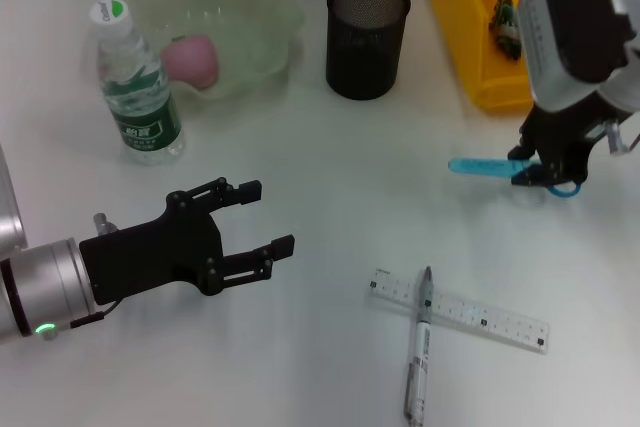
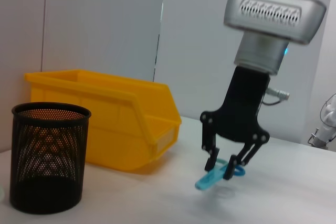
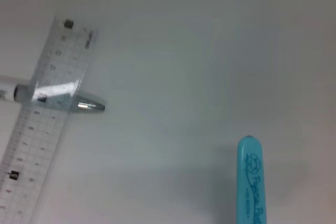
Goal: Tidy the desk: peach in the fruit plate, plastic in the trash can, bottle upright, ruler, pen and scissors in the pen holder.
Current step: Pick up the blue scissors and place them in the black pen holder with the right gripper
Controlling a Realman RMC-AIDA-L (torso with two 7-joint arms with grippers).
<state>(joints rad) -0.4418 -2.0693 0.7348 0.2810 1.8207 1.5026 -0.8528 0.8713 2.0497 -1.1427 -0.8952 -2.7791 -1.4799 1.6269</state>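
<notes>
Right tool (image 1: 545, 175): closed on the blue scissors (image 1: 487, 166), held just above the counter (image 1: 330, 177) beside the yellow bin (image 1: 480, 27).
Left tool (image 1: 265, 217): fingers spread, nothing held (low over the counter).
Pen (image 1: 419, 347): lying under the ruler (image 1: 470, 312).
Peach (image 1: 192, 59): in the fruit plate (image 1: 260, 7).
Bottle (image 1: 135, 82): upright.
Pen holder (image 1: 367, 37): near the bin.

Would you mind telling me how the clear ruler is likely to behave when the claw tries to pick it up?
The ruler looks thin and rests across the pen, so it may slide. It appears clear plastic, likely light and slightly bendy. The pen crosses it, so moving either may shift the other.
</notes>
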